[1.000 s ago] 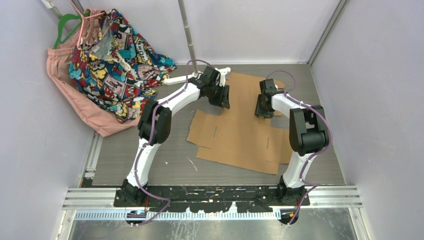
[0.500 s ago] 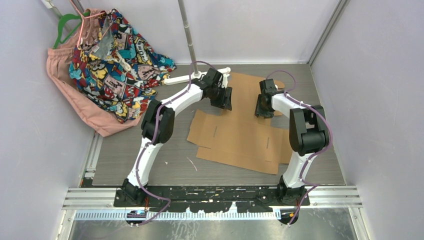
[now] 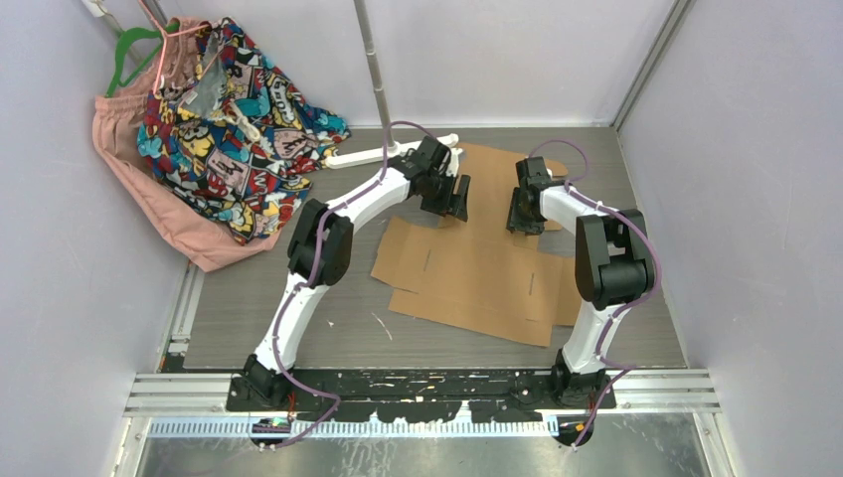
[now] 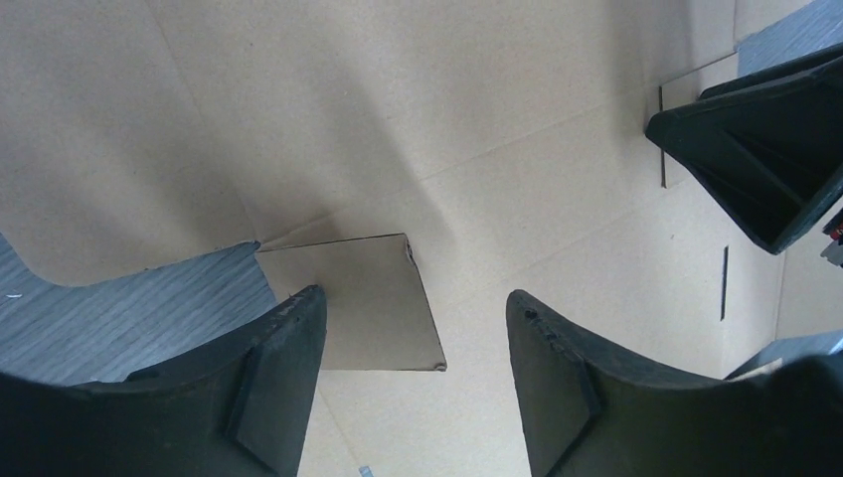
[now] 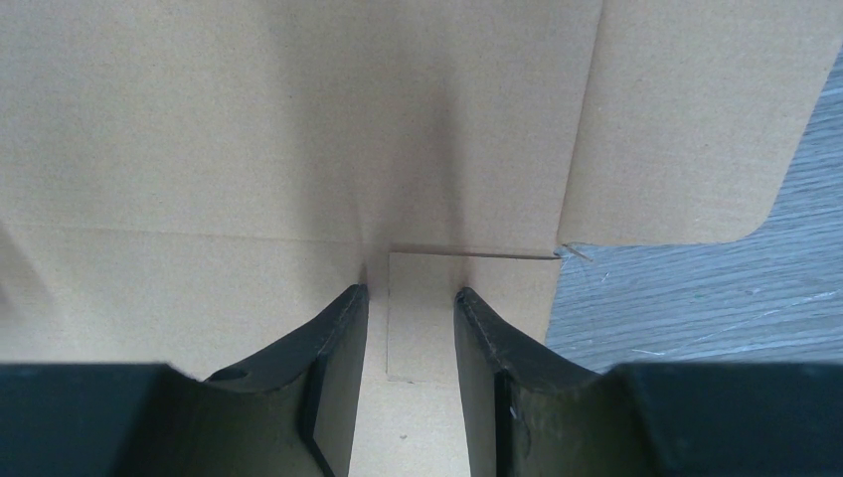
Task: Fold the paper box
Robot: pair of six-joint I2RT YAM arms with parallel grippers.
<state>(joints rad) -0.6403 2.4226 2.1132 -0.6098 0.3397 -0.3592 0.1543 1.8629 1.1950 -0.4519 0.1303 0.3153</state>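
**Paper box** (image 3: 477, 268): brown cardboard sheet, unfolded, laid flat on the grey tabletop (image 3: 278, 318), from the centre towards the far right.

**Left gripper** (image 4: 413, 308): held over the sheet's far left part. The jaws are spread wide and nothing is grasped. A small tab (image 4: 368, 298) is seen between them.

**Right gripper** (image 5: 411, 293): set low over the sheet's far right part. The jaws are parted narrowly, with a square flap (image 5: 418, 328) seen in the gap. Whether anything is clamped cannot be told.

**Patterned clothes** (image 3: 229, 109): heaped in the far left corner.
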